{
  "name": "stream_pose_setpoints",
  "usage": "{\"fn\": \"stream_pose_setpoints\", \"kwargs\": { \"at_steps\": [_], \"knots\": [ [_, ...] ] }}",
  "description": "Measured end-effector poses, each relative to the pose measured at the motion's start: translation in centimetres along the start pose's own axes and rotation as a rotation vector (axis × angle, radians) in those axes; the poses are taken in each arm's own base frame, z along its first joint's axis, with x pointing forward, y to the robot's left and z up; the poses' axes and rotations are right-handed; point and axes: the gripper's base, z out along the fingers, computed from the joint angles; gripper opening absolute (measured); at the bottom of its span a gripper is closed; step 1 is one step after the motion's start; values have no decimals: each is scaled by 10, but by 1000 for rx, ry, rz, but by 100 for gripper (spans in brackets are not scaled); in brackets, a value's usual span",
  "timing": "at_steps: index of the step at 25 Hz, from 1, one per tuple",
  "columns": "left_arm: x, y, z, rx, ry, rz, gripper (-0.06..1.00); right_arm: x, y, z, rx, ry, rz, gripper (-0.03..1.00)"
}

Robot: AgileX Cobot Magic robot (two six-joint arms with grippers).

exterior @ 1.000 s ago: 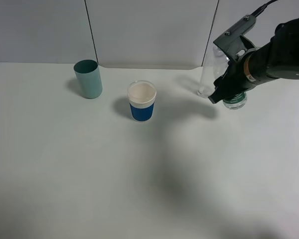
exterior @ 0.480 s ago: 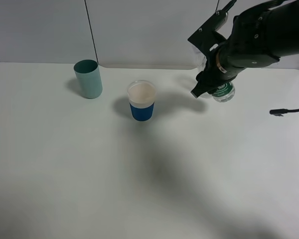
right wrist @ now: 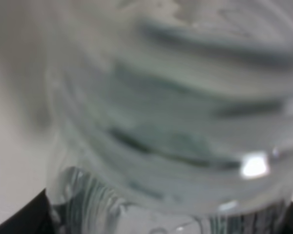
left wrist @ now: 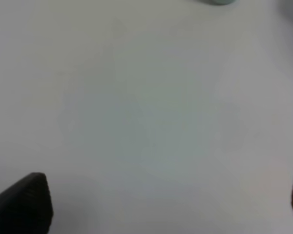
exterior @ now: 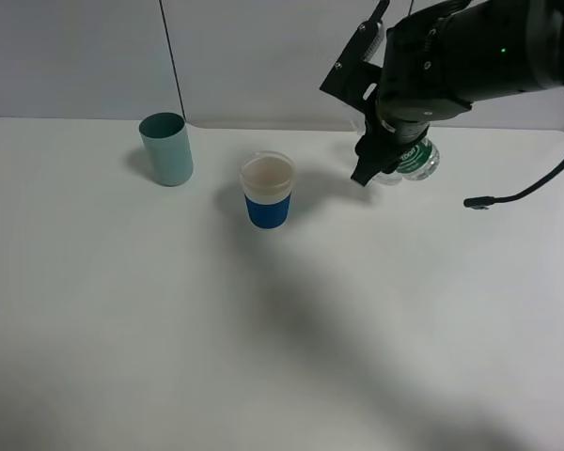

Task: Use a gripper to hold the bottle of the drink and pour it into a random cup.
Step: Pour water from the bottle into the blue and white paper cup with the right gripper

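The bottle of the drink (exterior: 419, 160), clear with a green label band, hangs tilted above the table at the back right, with my right gripper (exterior: 393, 162) shut on it. It is to the right of a white cup with a blue band (exterior: 267, 191) and apart from it. In the right wrist view the bottle's ribbed clear body (right wrist: 176, 122) fills the picture between two dark fingertips (right wrist: 19, 219). My left gripper (left wrist: 158, 204) shows only in its wrist view, open over bare table, with nothing between its fingers.
A teal cup (exterior: 166, 148) stands at the back left. A loose black cable end (exterior: 477, 202) dangles right of the bottle. White wall panels close off the back of the white table (exterior: 169, 329). The right arm's shadow falls across the table's middle.
My right arm has lifted the bottle off the table and carried it left, toward the blue-banded cup. The cups have not moved.
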Motion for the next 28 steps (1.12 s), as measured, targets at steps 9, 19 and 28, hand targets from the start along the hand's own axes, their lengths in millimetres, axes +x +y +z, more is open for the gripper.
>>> {"fn": "stream_pose_setpoints", "kwargs": {
  "at_steps": [9,19,28],
  "knots": [
    [0,0,0,0,0,0,99,-16,14,7,5,15,-67,58],
    [0,0,0,0,0,0,99,-30,18,8,34,45,-158,58],
    [0,0,0,0,0,0,99,-30,24,12,39,80,-228,58]
  ]
}}
